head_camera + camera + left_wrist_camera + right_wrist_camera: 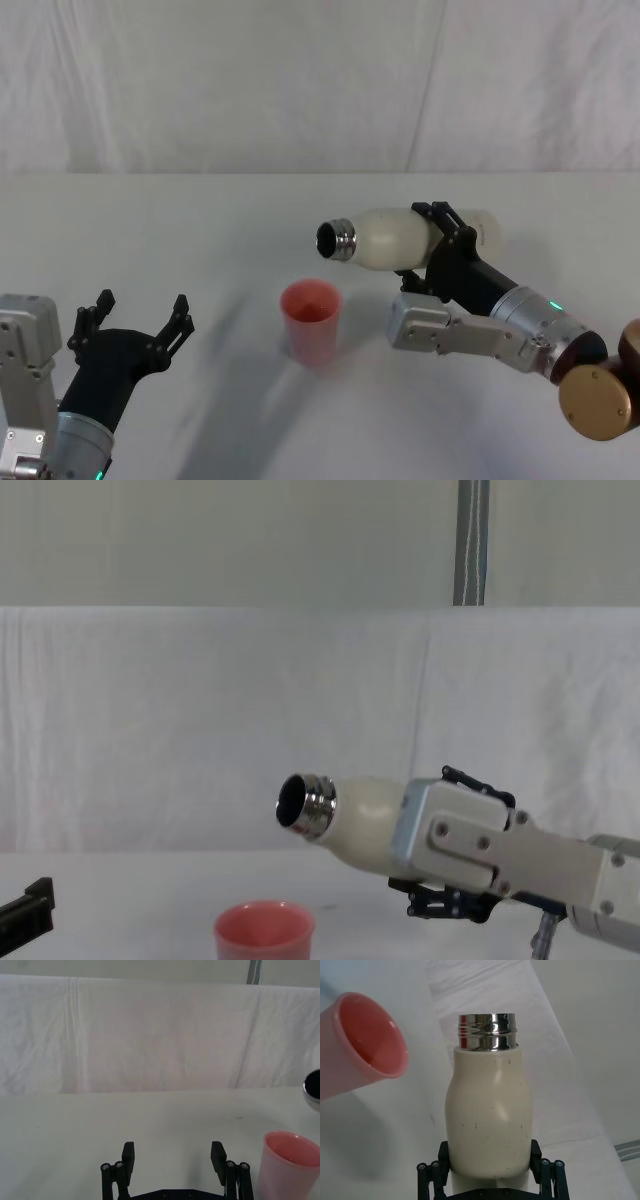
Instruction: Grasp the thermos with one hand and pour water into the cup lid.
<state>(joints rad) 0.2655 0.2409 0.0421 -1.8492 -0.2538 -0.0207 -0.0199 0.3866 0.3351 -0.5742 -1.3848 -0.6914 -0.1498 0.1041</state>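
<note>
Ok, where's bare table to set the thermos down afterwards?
Bare table lies behind the cup lid, up to the backdrop, and between it and the open left tool. It is crowded right of the cup, where the right tool holds the thermos.

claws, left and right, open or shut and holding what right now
Left claw: open, empty, low at the robot's left of the cup lid.
Right claw: shut on the thermos, held tilted with its neck above the cup lid.

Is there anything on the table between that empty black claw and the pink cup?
Nothing: bare white table separates the open left gripper from the cup lid, seen in the head view.
</note>
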